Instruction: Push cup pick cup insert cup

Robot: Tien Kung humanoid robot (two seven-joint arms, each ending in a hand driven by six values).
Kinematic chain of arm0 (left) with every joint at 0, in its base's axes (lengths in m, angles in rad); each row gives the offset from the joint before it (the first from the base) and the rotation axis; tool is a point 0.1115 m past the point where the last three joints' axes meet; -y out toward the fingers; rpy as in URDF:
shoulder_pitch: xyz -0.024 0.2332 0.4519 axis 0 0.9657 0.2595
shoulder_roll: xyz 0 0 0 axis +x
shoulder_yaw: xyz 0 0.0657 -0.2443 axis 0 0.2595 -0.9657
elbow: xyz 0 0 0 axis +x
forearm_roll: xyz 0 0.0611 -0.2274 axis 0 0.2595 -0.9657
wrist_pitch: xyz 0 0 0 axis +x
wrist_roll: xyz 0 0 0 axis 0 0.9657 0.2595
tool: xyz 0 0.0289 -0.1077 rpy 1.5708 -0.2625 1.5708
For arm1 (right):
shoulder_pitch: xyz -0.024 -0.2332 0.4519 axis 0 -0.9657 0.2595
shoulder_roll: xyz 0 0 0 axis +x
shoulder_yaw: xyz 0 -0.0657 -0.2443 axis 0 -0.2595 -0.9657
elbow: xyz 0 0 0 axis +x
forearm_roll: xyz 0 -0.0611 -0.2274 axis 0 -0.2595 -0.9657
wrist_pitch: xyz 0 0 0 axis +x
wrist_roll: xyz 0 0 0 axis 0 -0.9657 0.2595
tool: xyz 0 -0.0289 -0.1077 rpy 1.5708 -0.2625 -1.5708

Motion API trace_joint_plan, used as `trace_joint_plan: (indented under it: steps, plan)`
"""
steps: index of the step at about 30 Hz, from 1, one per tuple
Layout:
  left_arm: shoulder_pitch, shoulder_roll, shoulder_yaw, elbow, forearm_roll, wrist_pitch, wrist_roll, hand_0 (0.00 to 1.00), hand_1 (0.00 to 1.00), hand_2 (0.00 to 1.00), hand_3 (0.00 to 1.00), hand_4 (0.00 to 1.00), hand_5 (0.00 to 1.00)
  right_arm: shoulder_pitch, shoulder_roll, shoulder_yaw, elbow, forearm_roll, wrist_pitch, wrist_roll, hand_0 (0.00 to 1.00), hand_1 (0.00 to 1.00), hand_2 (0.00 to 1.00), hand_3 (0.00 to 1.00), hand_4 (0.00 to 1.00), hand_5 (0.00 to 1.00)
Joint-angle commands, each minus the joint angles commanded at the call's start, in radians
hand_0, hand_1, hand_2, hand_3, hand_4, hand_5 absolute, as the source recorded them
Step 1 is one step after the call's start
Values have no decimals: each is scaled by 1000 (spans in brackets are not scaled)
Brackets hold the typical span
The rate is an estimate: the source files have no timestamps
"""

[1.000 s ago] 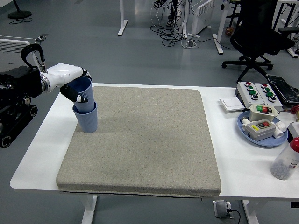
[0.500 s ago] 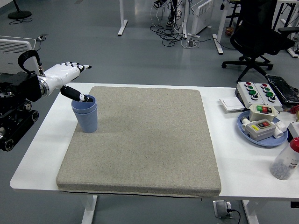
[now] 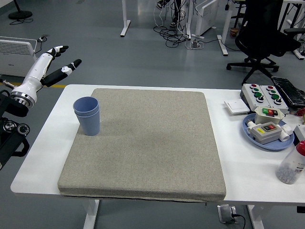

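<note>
A white tabletop [image 3: 228, 171] fills the lower part of the view, and a large grey felt mat [image 3: 143, 143] covers most of it. Behind it lies a grey floor with desk legs, a tangle of cables [image 3: 178, 33], a white radiator [image 3: 18, 47] at the far left and a black office chair [image 3: 264, 36] at the upper right.

Two blue cups [image 3: 87, 115], one nested inside the other, stand upright on the mat's left edge. They are below and to the right of the left hand's fingers, and well apart from them.

The robot's left hand [image 3: 45, 67] is white with black tips. It is raised above the floor beyond the tabletop's far left corner, with its fingers [image 3: 61, 48] spread and empty, pointing up and to the right. The right hand is not in view.

Far across the tabletop from the fingers, along the right edge, are a white box with red and green buttons [image 3: 259, 93], a flat white switch plate [image 3: 236, 106], a blue plate [image 3: 252, 134] carrying two more button units, and a clear bottle with a red cap [image 3: 291, 164].

One second earlier the hand gripped the upper cup, which sat only partly inside the lower one. Half a second ago the cup was seated fully, with the thumb at its rim. The hand has since lifted away up and to the left, and the stack has stayed in place.
</note>
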Motion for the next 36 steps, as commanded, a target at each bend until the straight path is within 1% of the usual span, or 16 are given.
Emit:
trace_joint_plan:
  steps: [1,2,3,6,7,9,12,14,17,21,25,26,28,31,32,36]
  plan:
    - [37,-9,-35,-20,-46,0,0,806,820,819,790,684,991,-1,0,0,0,1,0,0,730,668,705,593,163,390]
    - [74,-40,-71,-51,-85,4,-3,770,775,767,729,661,998,-2,1,0,0,2,-1,1,730,669,704,593,163,391]
    - [119,-80,-117,-89,-130,6,-11,770,775,767,729,661,998,-3,1,0,-1,2,-2,1,730,669,704,593,163,391]
    - [224,-162,-224,-151,-254,3,-17,770,775,767,729,661,998,-3,1,-3,-1,6,-4,3,730,669,704,593,163,391]
    - [264,-202,-263,-177,-299,1,-23,770,775,767,729,661,998,-2,-1,-3,-1,6,-4,3,730,669,704,593,163,391]
    - [318,-248,-302,-205,-383,2,-41,770,769,755,719,650,998,-1,-1,-2,-1,3,-4,3,730,669,703,593,163,391]
    - [402,-250,-270,-239,-507,19,-133,770,769,755,719,650,998,2,-2,-3,-1,3,-5,4,730,669,703,593,163,391]
    - [472,-224,-208,-253,-598,39,-223,765,768,742,716,654,998,4,-4,0,-1,-1,-5,5,730,669,704,593,163,390]
    - [543,-212,-181,-265,-721,43,-326,765,768,742,716,654,998,4,-4,3,-2,-2,-7,6,730,669,704,593,163,390]
    - [602,-210,-176,-298,-844,29,-334,762,768,749,722,648,998,4,-4,12,-1,-17,-7,4,729,668,704,593,162,392]
    - [644,-220,-172,-338,-843,33,-341,762,768,749,722,648,998,8,-4,27,0,-52,-3,0,729,668,704,593,162,392]
    - [653,-224,-172,-346,-847,43,-348,772,784,772,769,642,998,8,-5,29,0,-57,-3,0,729,668,704,593,162,393]
    - [681,-234,-172,-362,-866,94,-377,772,784,772,769,642,998,10,-6,35,0,-67,-3,-1,729,668,704,593,162,393]
    - [699,-234,-175,-366,-872,123,-399,772,784,772,769,642,998,11,-6,37,1,-71,-3,-1,729,668,704,593,162,393]
    - [704,-235,-180,-367,-872,125,-402,789,815,815,806,637,998,12,-7,39,1,-75,-3,-2,728,668,705,592,161,393]
    - [711,-239,-193,-369,-869,124,-412,789,815,815,806,637,998,14,-8,53,2,-102,-1,-8,728,668,705,592,161,393]
